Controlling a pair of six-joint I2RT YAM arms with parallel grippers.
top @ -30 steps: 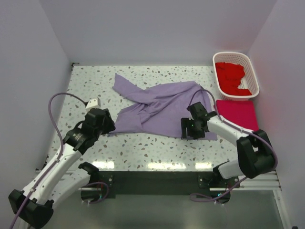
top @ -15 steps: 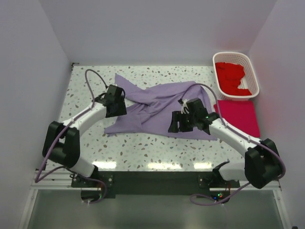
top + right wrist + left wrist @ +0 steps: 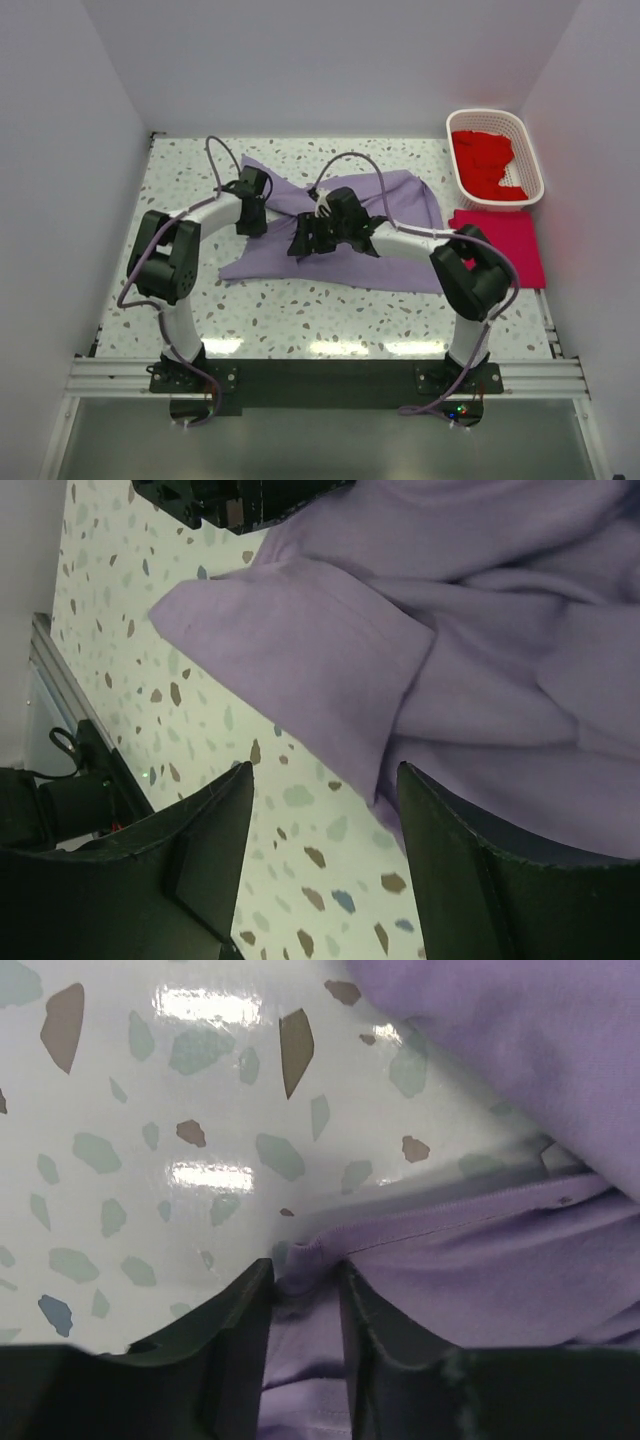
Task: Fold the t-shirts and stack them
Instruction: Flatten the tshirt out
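Note:
A crumpled purple t-shirt (image 3: pixel 340 225) lies spread across the middle of the table. My left gripper (image 3: pixel 251 217) is at the shirt's left part; in the left wrist view it (image 3: pixel 303 1270) is closing on a bunched hemmed edge of the purple fabric (image 3: pixel 480 1260). My right gripper (image 3: pixel 305 240) hovers open over the shirt's near left portion. In the right wrist view it (image 3: pixel 325 780) is wide open above a folded flap of the shirt (image 3: pixel 330 650) and holds nothing. A folded magenta shirt (image 3: pixel 505 245) lies at the right.
A white basket (image 3: pixel 528 150) with red shirts (image 3: pixel 485 160) stands at the back right, just behind the folded magenta shirt. The speckled table (image 3: pixel 300 310) shows in front of the purple shirt. The left arm's gripper body shows at the top of the right wrist view (image 3: pixel 240 500).
Both arms moved over the shirt. The left gripper went to the shirt's left part and is closing on its edge. The right gripper moved left across the shirt, staying open.

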